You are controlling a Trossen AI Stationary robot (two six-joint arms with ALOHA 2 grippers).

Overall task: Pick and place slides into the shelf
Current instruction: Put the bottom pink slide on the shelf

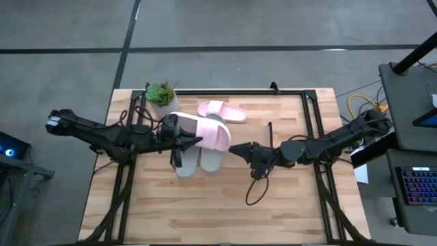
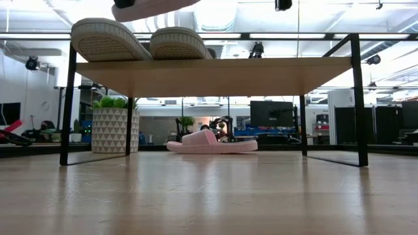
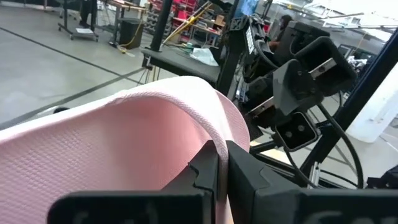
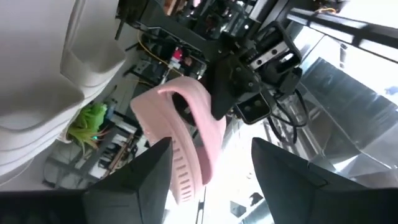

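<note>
A pale pink slide [image 1: 208,133] hangs in the air above two grey slides [image 1: 186,164] [image 1: 213,158], with my left gripper [image 1: 194,142] shut on it. The grey slides [image 2: 108,39] [image 2: 179,44] rest side by side on the left part of the shelf's wooden board [image 2: 261,75]. A second pink slide [image 1: 222,111] lies sole-down on the table behind the shelf [image 2: 212,142]. My right gripper [image 1: 235,149] stands open and level just to the right of the held slide [image 4: 186,124], touching nothing. My left gripper pinches the pink slide's wide strap [image 3: 205,124] between its two fingers, at the strap's edge. The fingers come level from the table's left side. The slide is lifted clear, above the grey slides.
A potted plant [image 1: 162,96] in a patterned white pot [image 2: 114,130] stands at the table's far left. A black cable loop [image 1: 256,191] hangs from my right arm. Black frame rods [image 1: 314,137] run along the table's edges.
</note>
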